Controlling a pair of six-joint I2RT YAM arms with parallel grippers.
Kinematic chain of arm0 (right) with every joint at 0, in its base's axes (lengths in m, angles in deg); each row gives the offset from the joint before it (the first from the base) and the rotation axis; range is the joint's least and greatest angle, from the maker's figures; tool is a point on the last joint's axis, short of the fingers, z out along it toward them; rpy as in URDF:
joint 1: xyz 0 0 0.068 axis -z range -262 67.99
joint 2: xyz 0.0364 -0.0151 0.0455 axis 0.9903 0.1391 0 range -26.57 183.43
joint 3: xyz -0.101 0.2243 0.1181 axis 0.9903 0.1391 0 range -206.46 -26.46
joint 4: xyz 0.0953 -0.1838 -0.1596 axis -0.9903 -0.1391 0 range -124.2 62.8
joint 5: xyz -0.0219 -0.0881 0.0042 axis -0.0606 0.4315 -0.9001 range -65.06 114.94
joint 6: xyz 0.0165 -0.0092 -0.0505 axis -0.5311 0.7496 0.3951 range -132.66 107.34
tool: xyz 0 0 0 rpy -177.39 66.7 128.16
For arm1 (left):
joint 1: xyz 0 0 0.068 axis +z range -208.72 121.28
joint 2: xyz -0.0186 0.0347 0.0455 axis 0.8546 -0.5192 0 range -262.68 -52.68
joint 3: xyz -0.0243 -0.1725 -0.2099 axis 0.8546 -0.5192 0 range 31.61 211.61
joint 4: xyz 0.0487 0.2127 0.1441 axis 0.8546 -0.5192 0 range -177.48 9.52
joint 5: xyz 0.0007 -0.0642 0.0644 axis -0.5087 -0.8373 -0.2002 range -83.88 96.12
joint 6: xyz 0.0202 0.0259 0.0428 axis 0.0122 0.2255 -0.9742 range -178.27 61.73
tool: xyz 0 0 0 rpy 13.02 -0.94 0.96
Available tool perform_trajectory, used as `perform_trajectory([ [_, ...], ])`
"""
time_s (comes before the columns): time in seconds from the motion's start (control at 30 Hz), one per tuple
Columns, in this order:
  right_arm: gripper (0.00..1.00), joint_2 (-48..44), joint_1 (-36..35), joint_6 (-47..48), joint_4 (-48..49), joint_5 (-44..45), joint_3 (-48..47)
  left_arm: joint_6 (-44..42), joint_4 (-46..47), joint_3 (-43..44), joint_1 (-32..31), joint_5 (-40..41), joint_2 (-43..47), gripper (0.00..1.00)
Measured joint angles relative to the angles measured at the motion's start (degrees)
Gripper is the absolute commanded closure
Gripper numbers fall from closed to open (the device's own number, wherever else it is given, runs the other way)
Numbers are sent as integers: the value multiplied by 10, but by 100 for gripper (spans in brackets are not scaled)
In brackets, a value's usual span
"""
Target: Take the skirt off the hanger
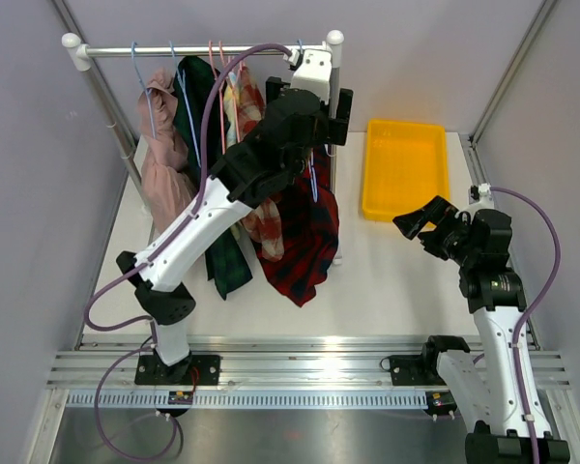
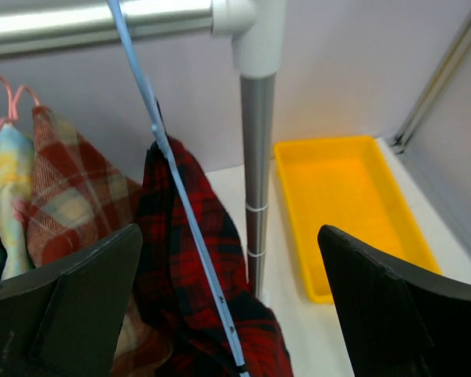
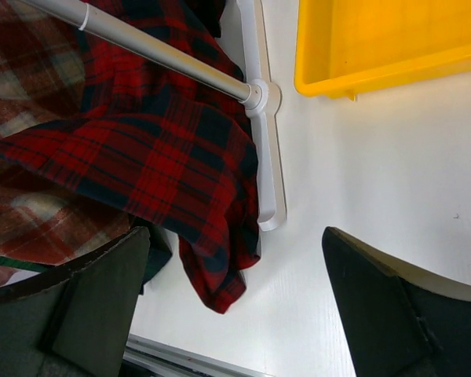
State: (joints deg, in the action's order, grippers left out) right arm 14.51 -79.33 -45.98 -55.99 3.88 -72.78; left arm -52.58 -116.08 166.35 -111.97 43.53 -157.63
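The red and black plaid skirt (image 1: pixel 304 242) hangs on a thin blue hanger (image 1: pixel 312 174) at the right end of the rack rail (image 1: pixel 213 48). Its hem reaches the table. My left gripper (image 1: pixel 314 121) is raised beside the rack's right post and is open. In the left wrist view the blue hanger wire (image 2: pixel 180 196) and the skirt (image 2: pixel 165 267) lie between and beyond the open fingers of the left gripper (image 2: pixel 228 236), untouched. My right gripper (image 1: pixel 416 224) is open and empty over the table to the right. The right gripper (image 3: pixel 235 236) looks at the skirt's lower part (image 3: pixel 157 149).
Pink (image 1: pixel 164 164), dark green (image 1: pixel 198 126) and light plaid (image 1: pixel 251 116) garments hang further left on the rail. The rack's right post (image 2: pixel 255 157) and its white foot (image 3: pixel 267 157) stand beside the skirt. A yellow tray (image 1: pixel 404 169) lies at the back right.
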Motion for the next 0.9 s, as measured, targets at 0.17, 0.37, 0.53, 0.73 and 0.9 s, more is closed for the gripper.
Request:
perform_trajectory([
  [0.17,1,-10,0,12,-11,5,-4,16,-3,-49,24,-6,-2,6],
  [0.37,0,-11,0,13,-11,5,-4,51,-5,-63,38,-29,-3,23],
  [0.53,0,-9,0,14,-11,5,-4,83,2,-94,64,-68,-5,35],
  [0.73,1,-9,0,15,-11,6,-4,107,3,-104,83,-100,-17,72],
  [0.9,1,-9,0,15,-11,6,-4,111,3,-103,84,-116,-21,100],
])
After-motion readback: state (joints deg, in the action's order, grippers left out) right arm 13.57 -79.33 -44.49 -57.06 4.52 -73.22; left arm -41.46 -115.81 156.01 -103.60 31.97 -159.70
